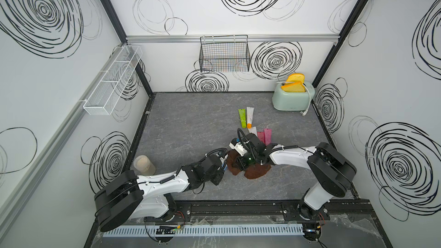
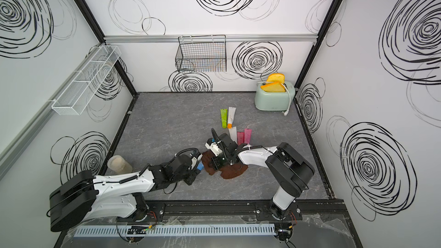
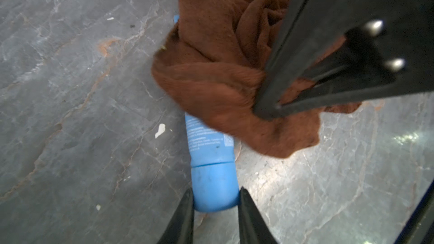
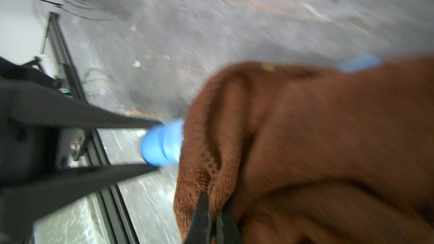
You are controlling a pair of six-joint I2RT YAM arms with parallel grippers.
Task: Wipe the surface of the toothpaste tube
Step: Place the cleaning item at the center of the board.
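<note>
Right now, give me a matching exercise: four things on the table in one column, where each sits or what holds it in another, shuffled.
1 blue tube
2 brown cloth
3 toaster
4 green tube

A beside the white tube
B pinched in the right gripper
C cap end held by the left gripper
D far corner, bread slices in it

Pairs: 1-C, 2-B, 3-D, 4-A

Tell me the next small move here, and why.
Probably draw the brown terry cloth toward the blue cap: the right pincer is shut on it, it covers only the middle of the blue plastic toothpaste tube, and the left pincer pins the cap end.
</note>
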